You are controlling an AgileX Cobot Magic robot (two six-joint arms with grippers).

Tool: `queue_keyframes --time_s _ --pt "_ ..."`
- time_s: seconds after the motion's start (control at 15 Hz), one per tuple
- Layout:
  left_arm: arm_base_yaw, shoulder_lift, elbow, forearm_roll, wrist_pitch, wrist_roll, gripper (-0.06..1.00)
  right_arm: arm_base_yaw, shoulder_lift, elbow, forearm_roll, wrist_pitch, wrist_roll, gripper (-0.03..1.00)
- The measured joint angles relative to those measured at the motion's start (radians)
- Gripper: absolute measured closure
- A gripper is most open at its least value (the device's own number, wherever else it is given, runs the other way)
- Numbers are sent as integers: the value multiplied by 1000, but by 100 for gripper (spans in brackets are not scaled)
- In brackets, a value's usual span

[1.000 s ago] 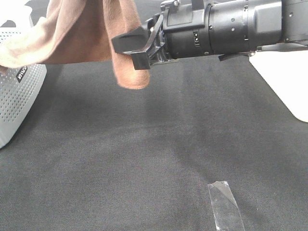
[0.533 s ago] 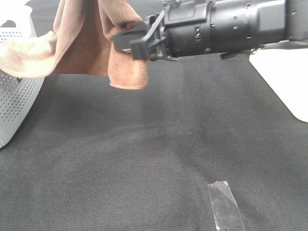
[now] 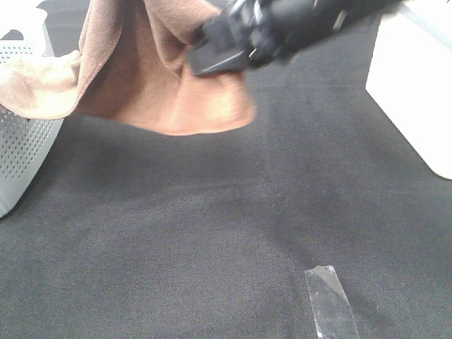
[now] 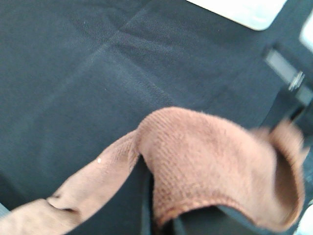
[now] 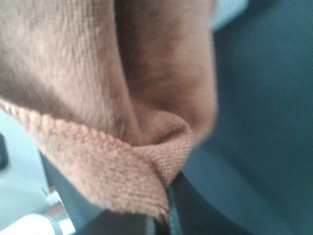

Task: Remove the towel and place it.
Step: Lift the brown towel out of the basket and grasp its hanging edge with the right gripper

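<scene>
The brown towel (image 3: pixel 162 85) hangs in the air at the back left of the exterior view. Its pale left end (image 3: pixel 35 88) hangs in front of a white basket. My right gripper (image 3: pixel 212 53), blurred with motion, reaches in from the upper right and is shut on the towel's upper fold. The right wrist view is filled by the towel (image 5: pixel 107 98), pinched at a dark finger (image 5: pixel 172 205). In the left wrist view the towel (image 4: pixel 205 161) folds over my left gripper (image 4: pixel 164 226), which seems shut on it. The left gripper is out of the exterior view.
A white perforated basket (image 3: pixel 21 148) stands at the left edge. A white box (image 3: pixel 417 78) sits at the right. A strip of clear tape (image 3: pixel 330 304) lies on the black cloth table (image 3: pixel 226 226) near the front.
My right gripper has swung up and tilted with the towel. The hanging fold has spread wider and shifted right. The towel's left end still hangs in front of the basket.
</scene>
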Motion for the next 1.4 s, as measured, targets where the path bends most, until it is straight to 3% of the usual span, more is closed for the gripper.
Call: queue_keyframes --time_s 0.2,0.33,0.53,0.67,0.87,1.13,1.4 --pt "0 0 0 53 0 41 92 0 0 -208 -327 156 226 97" --pt "0 0 0 111 -9 45 92 0 0 -270 -464 187 274 97" --pt "0 0 0 171 -114 103 92 0 9 -416 -684 197 320 97" --pt "0 0 0 202 -271 154 92 0 55 -592 -842 156 325 97" --pt "0 8 0 270 -431 214 92 0 145 -726 -933 98 325 97" --pt "0 74 0 391 -645 250 92 -5 223 -747 -1033 -71 362 97" --pt "20 165 0 492 -929 250 92 -94 291 -749 -1070 -307 484 97"
